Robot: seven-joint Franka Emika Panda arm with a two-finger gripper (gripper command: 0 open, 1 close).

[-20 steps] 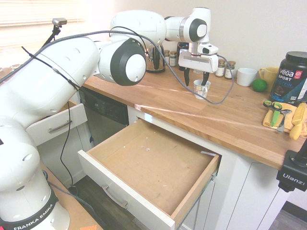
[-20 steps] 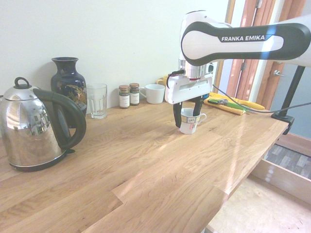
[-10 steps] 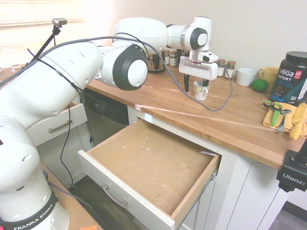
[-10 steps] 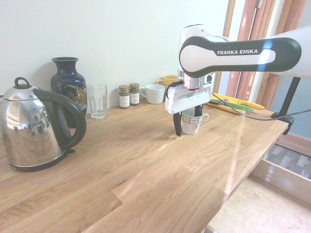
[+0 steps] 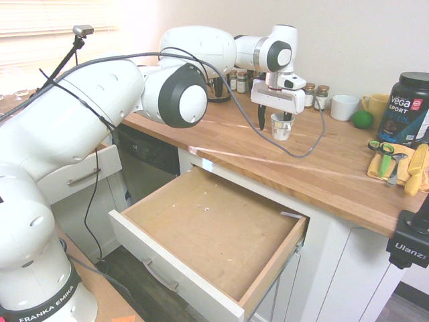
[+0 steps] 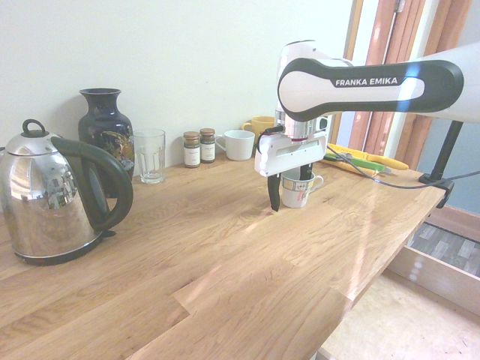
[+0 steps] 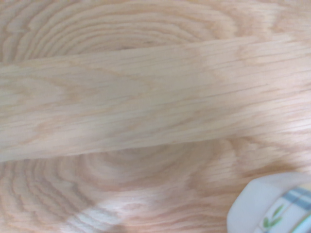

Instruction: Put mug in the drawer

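While 1 mug (image 5: 281,125) stands on counter (image 5: 322,168), 1 drawer (image 5: 208,235) gapes.

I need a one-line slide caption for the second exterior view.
Open gripper straddling the mug's rim on the wooden counter.

End effector (image 5: 273,123) now lower than a second ago, sunk toward oak bench (image 5: 315,168). One dark finger (image 6: 273,196) outside small white tapered mug (image 6: 295,190), other inside rim. Jaws spread wide as before; mug nudged slightly.
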